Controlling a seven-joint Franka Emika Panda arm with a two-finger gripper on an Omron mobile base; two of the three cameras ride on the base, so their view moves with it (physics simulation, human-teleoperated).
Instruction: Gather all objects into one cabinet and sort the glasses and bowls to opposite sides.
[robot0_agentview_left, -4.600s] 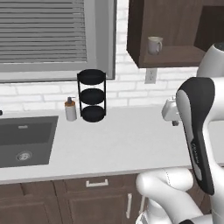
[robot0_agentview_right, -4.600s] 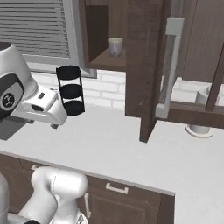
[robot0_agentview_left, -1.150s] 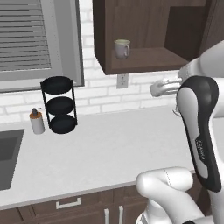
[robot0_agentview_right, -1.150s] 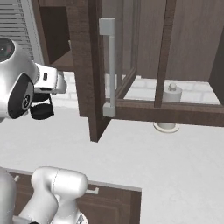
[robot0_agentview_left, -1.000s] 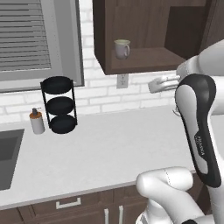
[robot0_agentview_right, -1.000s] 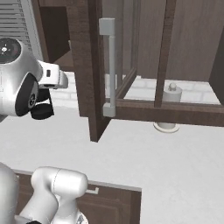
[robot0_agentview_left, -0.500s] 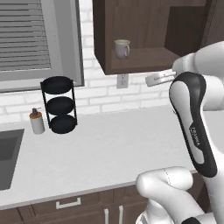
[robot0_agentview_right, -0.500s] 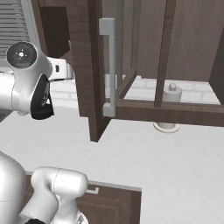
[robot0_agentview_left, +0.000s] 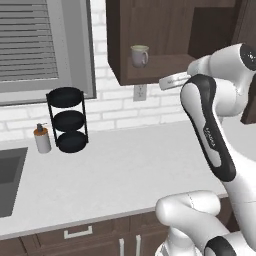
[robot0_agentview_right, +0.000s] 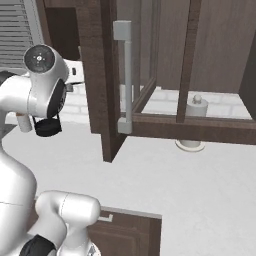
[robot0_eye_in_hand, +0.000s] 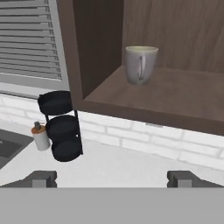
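Note:
One of the glasses, a pale grey mug (robot0_eye_in_hand: 141, 64) with a loop handle, stands upright at the left end of the plank shelf of the dark brown cabinet (robot0_eye_in_hand: 175, 98). In the left base view the mug (robot0_agentview_left: 140, 55) sits on that shelf (robot0_agentview_left: 160, 70), and my gripper (robot0_agentview_left: 165, 81) is raised to shelf height just right of it and a little lower. My gripper (robot0_eye_in_hand: 113, 177) is open, its fingertips (robot0_eye_in_hand: 41, 178) spread wide with nothing between them. It points at the mug without touching it. The bowls are out of view.
The cabinet's glass-paned door (robot0_agentview_right: 125, 80) hangs open over the counter (robot0_agentview_left: 115, 170). A white canister (robot0_agentview_right: 192, 125) stands on the counter behind it. A black three-tier rack (robot0_agentview_left: 67, 120) and a soap bottle (robot0_agentview_left: 42, 139) stand at the left, beside the sink (robot0_agentview_left: 7, 175).
My arm has swung the hand up and to the left, from beside the cabinet to shelf level near the mug. The jaws stayed open. The mug has not moved.

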